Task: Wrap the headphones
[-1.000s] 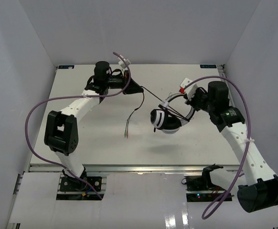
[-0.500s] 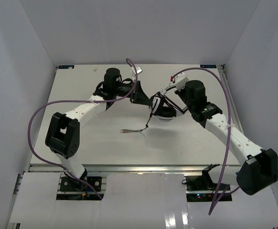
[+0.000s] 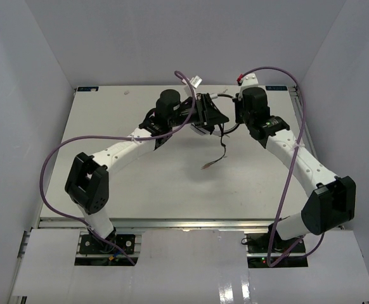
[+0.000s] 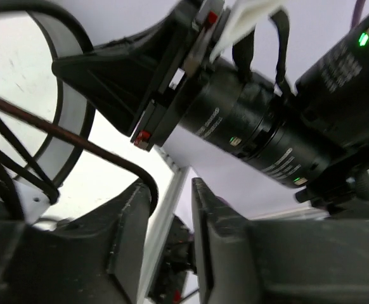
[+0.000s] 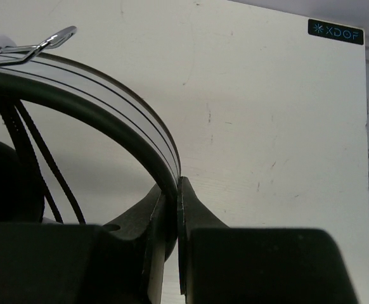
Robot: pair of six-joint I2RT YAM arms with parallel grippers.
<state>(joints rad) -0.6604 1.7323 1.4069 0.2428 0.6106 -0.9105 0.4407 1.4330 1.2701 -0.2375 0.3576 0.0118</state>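
The headphones [image 3: 199, 128] hang above the table's back middle, between both arms. My right gripper [image 5: 177, 190] is shut on their striped white-and-black headband [image 5: 102, 101]; in the top view this gripper [image 3: 235, 115] reaches in from the right. Thin black cable [image 5: 38, 158] strands cross under the band. My left gripper [image 4: 172, 215] stands open with nothing between its fingers; the cable [image 4: 77, 136] curves over its left fingertip [image 4: 137, 209]. From above, the left gripper [image 3: 217, 118] is right beside the headphones. The loose cable [image 3: 222, 147] dangles down to its coloured-wire end [image 3: 207, 166].
Purple robot-arm cables [image 3: 51, 164] loop out from both arms. The white table [image 3: 140, 183] has a metal rail [image 3: 172, 223] at its near edge and white walls on three sides. The right arm's wrist body [image 4: 248, 126] fills the left wrist view, very close.
Both arms have swung to the back middle, the right one carrying the headphones left and back. The left gripper has opened and let go of the cable, whose free end now hangs below.
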